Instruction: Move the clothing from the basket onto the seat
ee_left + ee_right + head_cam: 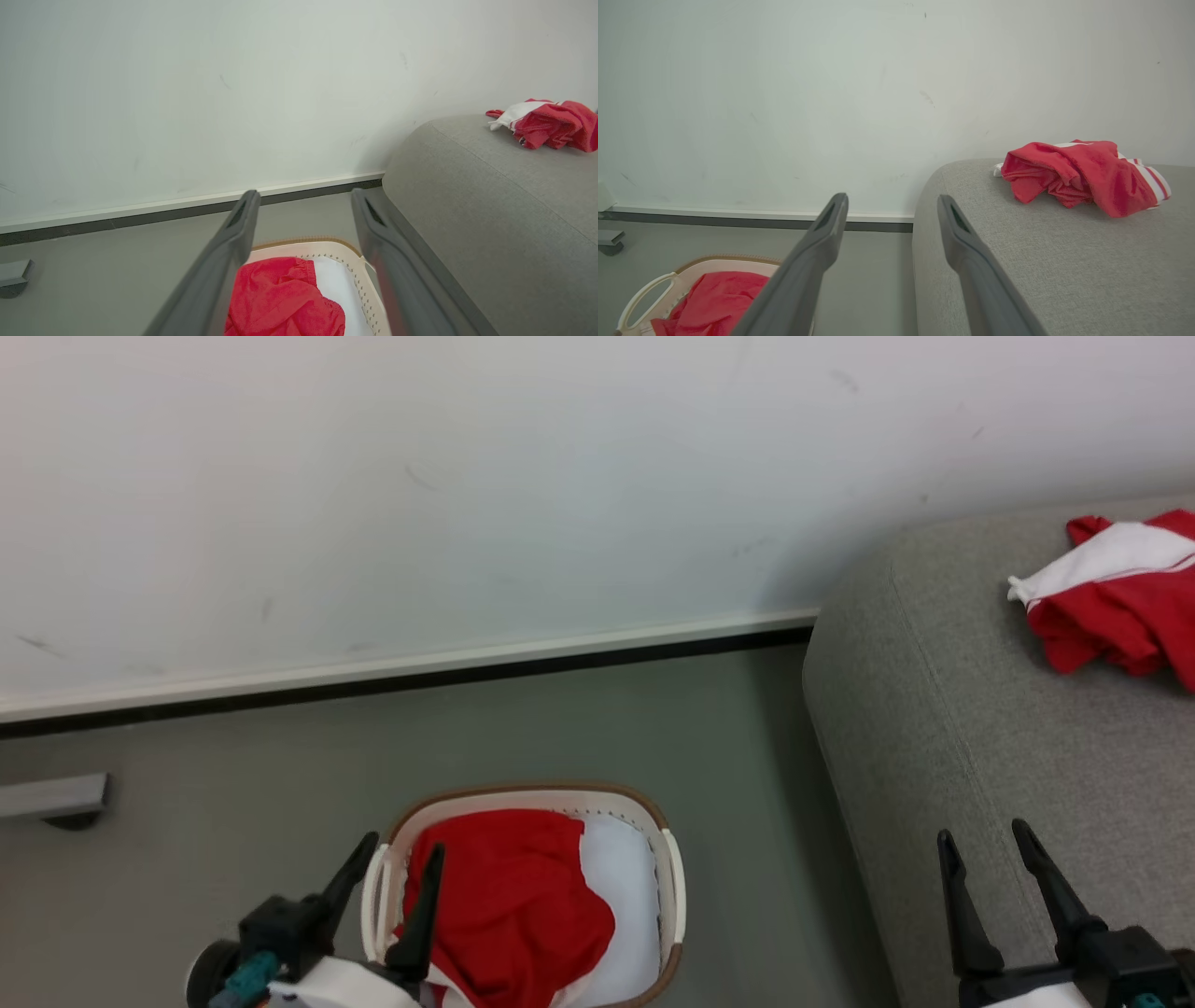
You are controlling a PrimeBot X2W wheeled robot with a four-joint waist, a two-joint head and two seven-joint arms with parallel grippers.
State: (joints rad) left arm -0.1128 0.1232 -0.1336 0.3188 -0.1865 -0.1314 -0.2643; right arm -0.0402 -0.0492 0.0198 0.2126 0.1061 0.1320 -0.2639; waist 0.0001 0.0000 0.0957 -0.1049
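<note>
A cream basket (674,887) with a brown rim stands on the floor, holding red clothing (509,905) over white lining. My left gripper (403,849) is open above the basket's left rim, nothing between its fingers. The grey seat (934,709) fills the right side, and another red-and-white garment (1116,588) lies crumpled on it. My right gripper (982,835) is open and empty over the seat's near part. In the left wrist view, the open left gripper (303,198) frames the basket (364,289) and red clothing (280,303). In the right wrist view, the open right gripper (892,201) points at the seat's edge (934,242).
A white wall with a pale baseboard (420,667) runs behind the basket and seat. A grey foot of some furniture (56,798) sits on the floor at the left. Grey floor (747,756) lies between basket and seat.
</note>
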